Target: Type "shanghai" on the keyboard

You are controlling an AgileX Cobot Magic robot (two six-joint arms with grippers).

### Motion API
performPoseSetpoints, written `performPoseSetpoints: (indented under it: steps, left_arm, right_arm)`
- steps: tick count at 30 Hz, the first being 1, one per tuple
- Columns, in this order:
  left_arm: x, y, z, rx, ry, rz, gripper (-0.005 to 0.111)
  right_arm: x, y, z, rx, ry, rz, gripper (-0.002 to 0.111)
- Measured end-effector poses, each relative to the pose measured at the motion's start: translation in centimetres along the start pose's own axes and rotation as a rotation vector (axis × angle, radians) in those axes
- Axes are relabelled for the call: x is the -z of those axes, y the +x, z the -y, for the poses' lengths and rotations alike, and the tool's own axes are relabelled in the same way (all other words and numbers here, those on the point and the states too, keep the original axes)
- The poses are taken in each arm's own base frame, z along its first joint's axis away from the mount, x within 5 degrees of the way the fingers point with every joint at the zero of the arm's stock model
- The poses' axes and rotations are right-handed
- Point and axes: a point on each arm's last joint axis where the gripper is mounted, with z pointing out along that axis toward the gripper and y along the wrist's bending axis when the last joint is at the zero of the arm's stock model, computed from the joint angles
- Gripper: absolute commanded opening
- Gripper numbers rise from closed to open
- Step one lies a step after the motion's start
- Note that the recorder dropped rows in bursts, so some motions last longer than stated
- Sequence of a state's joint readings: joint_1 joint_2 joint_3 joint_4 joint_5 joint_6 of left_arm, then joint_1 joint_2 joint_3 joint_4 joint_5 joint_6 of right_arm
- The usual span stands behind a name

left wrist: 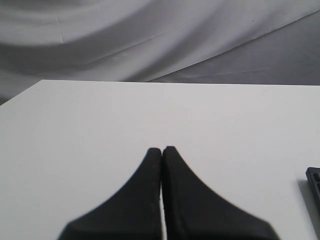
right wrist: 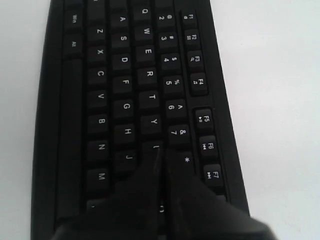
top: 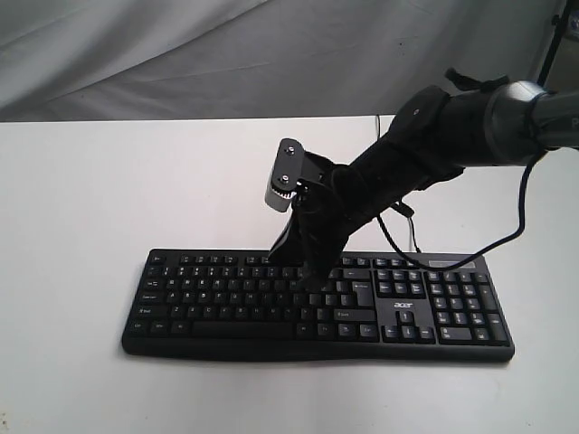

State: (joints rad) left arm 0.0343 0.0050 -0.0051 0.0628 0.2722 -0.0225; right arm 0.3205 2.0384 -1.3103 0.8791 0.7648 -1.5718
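- Exterior view: the keyboard (top: 226, 298) lies flat on the white counter (top: 90, 199), near edge towards the viewer, right of centre, number pad at its right end; the right arm (top: 425, 136) reaches in from the far right and slants down to the left; the right jaws point down onto the letter block, right of its middle; whether they are parted cannot be told here; a black cable (top: 520, 221) loops over the counter by the keyboard's far right corner; grey cloth (top: 181, 54) hangs behind the counter.
- Left wrist view: the left jaws are closed, tips pressed together, holding nothing; they hover over bare counter (left wrist: 75, 150); one corner of the keyboard (left wrist: 314, 182) shows at the frame's edge, well apart from the tips; grey cloth (left wrist: 150, 40) lies beyond.
- Right wrist view: the right jaws are closed and empty; their tips lie over the keyboard (right wrist: 120, 75) at the key next after Y (right wrist: 152, 121) in that row, just beside J (right wrist: 128, 157); that key's legend is hidden; whether it is pressed cannot be told; white counter (right wrist: 280, 75) borders the function-key row.
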Motion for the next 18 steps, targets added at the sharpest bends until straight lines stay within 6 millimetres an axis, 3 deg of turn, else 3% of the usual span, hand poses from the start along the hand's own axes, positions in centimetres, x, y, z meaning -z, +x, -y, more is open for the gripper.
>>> performPoseSetpoints:
  steps: [18]
  left_arm:
    - [0.0,0.0,0.0,0.000,0.000,0.000,0.001]
  right_arm:
    - [-1.6,0.9,0.3,-0.003,-0.001,-0.017,0.000]
